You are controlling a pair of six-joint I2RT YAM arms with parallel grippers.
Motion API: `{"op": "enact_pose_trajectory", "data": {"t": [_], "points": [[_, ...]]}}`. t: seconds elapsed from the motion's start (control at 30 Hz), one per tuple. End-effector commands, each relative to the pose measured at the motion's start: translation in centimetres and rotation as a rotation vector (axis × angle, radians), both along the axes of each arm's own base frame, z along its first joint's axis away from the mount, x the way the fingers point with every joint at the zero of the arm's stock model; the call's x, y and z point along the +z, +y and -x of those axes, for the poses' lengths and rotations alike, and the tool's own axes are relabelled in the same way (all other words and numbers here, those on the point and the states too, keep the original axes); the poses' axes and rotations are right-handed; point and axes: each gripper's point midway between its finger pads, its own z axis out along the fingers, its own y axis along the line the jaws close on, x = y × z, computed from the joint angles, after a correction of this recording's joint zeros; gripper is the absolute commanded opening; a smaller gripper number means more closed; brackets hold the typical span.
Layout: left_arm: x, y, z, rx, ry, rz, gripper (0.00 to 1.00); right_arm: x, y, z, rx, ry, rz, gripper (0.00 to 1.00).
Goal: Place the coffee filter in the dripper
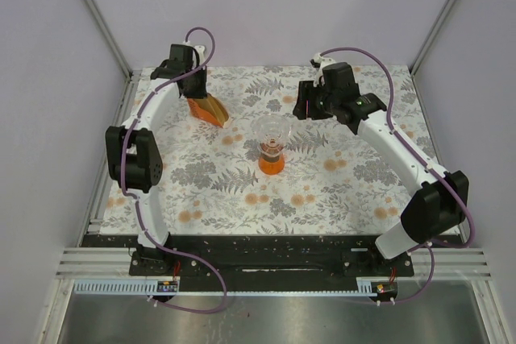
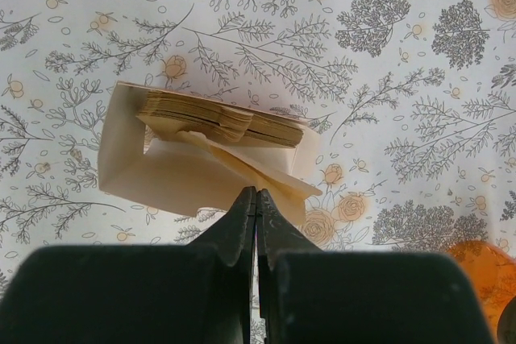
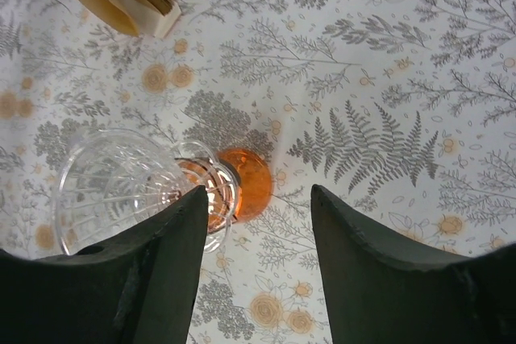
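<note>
Floral table (image 2: 419, 223), filter (image 2: 270, 175) in left claw (image 2: 255, 196)

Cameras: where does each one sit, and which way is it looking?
Top external: high above and behind the arms, looking down at the table; both whole arms show.
Left wrist: on the left arm, looking down at the paper holder; the left gripper shows, fingers shut.
Right wrist: on the right arm, looking down at the dripper; the right gripper shows, fingers open.
Shared: both wrist views show the paper holder; the top view shows it too.
</note>
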Motion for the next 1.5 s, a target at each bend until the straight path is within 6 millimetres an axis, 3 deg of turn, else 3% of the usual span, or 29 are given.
{"op": "enact_pose_trajectory", "data": {"t": [0.0,0.1,0.27,0.53,0.93,1.2,1.47], "points": [[2.6,-0.2,0.3,-0.001,-0.051,0.046,0.0,7.3,2.2,-1.8,0.059,-0.188,-0.148,0.61],[3.9,-0.3,0.7,-0.009,-0.072,0.062,0.0,9.8,3.7,-2.4,0.1,-0.256,-0.215,0.58],[5.9,-0.1,1.1,-0.023,-0.116,0.063,0.0,11.1,5.3,-3.0,0.127,-0.297,-0.247,0.56],[5.7,0.3,1.3,-0.016,-0.111,0.062,0.0,10.4,7.3,-3.0,0.166,-0.279,-0.257,0.54],[10.0,-0.2,3.2,-0.061,-0.191,0.089,0.0,11.4,10.8,-2.1,0.229,-0.332,-0.239,0.53],[11.0,-0.2,3.9,-0.072,-0.201,0.089,0.0,11.2,12.7,-1.5,0.26,-0.329,-0.234,0.52],[14.3,-1.2,7.2,-0.12,-0.233,0.154,0.0,11.5,15.0,-0.3,0.248,-0.368,-0.174,0.56]]}}
